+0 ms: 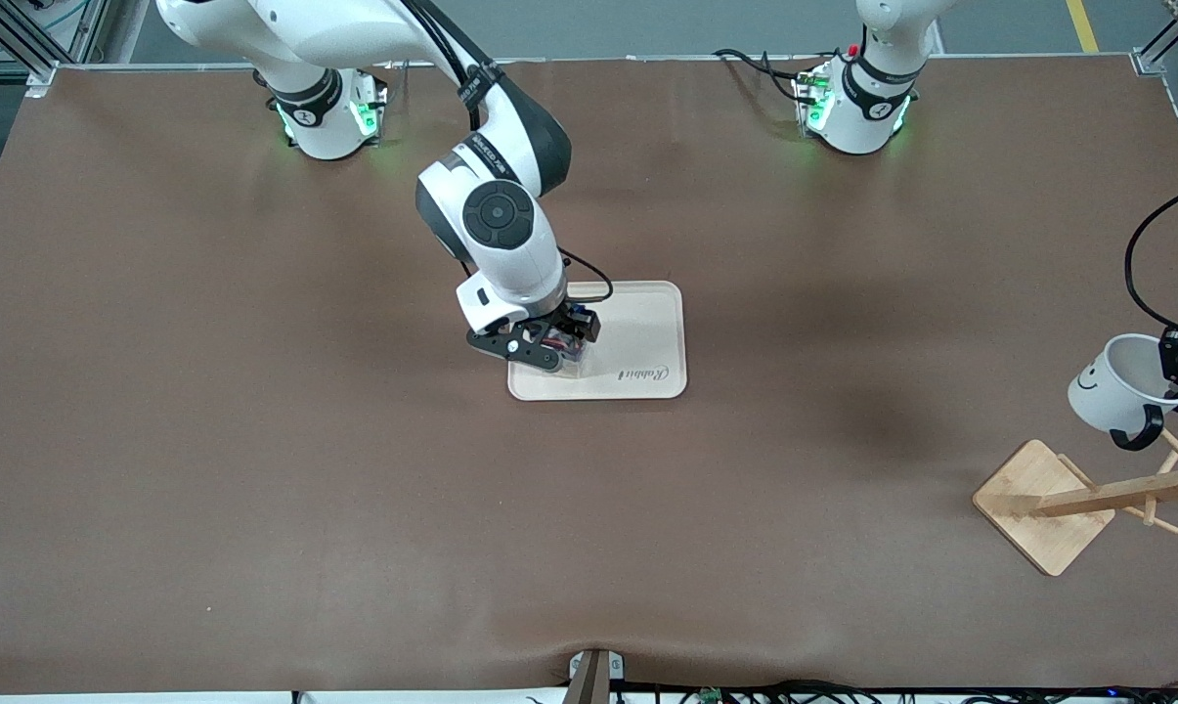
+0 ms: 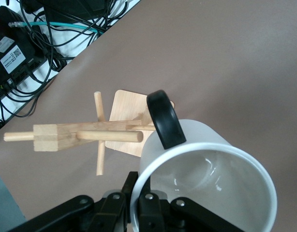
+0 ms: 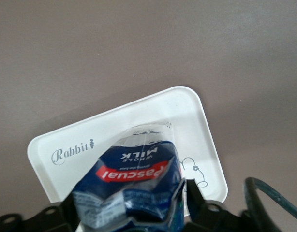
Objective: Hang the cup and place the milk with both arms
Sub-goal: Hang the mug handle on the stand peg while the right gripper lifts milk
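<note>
1. Milk (image 3: 134, 186) is between the fingers of the right pincer (image 1: 549, 349), which are still open around the carton's sides; it is sitting low over the white tray (image 1: 647, 332), though contact with the tray cannot be confirmed, and it is not yet gripped.
2. Cup (image 1: 1116, 381) is being gripped by its rim in the left pincer (image 2: 143, 203), tilted in the air just above the wooden rack (image 1: 1087, 494) at the left arm's end of the tabletop (image 1: 256, 440).
3. Its black handle (image 2: 165, 118) is not yet sitting on a peg (image 2: 107, 136); hanging remains.
</note>
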You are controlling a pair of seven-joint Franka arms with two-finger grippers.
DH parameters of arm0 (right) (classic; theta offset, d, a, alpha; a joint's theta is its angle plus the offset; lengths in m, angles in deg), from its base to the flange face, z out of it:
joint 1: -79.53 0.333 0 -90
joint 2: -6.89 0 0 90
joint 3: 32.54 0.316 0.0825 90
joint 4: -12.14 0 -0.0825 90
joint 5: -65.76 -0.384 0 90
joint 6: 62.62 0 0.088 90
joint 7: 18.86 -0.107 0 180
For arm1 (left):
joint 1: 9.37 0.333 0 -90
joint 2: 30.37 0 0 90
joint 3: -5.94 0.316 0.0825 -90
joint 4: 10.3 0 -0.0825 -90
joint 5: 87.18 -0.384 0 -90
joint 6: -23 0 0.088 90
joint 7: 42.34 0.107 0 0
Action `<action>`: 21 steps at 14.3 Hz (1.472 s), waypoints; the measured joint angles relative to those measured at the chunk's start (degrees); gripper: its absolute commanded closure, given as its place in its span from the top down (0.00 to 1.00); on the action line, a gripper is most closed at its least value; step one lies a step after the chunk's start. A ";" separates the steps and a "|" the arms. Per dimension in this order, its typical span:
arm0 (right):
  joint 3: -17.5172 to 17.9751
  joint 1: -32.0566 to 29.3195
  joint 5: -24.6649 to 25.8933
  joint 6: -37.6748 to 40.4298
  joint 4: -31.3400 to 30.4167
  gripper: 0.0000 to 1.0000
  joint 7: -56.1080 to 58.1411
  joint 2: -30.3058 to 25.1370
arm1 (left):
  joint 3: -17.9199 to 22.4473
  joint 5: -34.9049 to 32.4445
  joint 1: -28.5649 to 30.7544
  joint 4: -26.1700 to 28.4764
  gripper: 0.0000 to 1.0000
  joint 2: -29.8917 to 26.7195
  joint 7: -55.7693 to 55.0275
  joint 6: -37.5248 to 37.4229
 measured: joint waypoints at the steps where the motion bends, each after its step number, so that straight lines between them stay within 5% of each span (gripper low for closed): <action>1: -0.04 0.00 0.48 0.00 0.11 0.00 -0.03 0.02 | 0.01 0.00 0.38 -0.43 0.00 0.50 0.37 -0.02; 12: -1.02 -1.53 0.79 8.82 7.74 0.00 -0.05 0.02 | 0.00 1.53 3.30 -4.78 0.00 5.39 4.15 -0.06; 14: -1.06 -3.25 0.79 11.26 9.00 0.00 0.74 0.00 | 0.00 2.32 3.68 -5.58 0.24 6.30 4.90 -0.07; 15: -1.07 -4.19 0.78 12.50 9.46 0.00 1.75 -0.10 | -0.01 2.40 3.70 -5.83 0.54 6.80 4.91 -0.11; 16: -1.11 -5.21 0.74 13.61 9.93 0.00 2.60 -0.33 | -0.01 2.41 3.72 -5.99 1.00 7.39 4.91 -0.13; 21: -1.44 -11.82 0.69 21.48 10.91 0.00 6.86 -3.93 | -0.47 5.51 3.67 -7.44 1.00 8.80 3.66 -0.40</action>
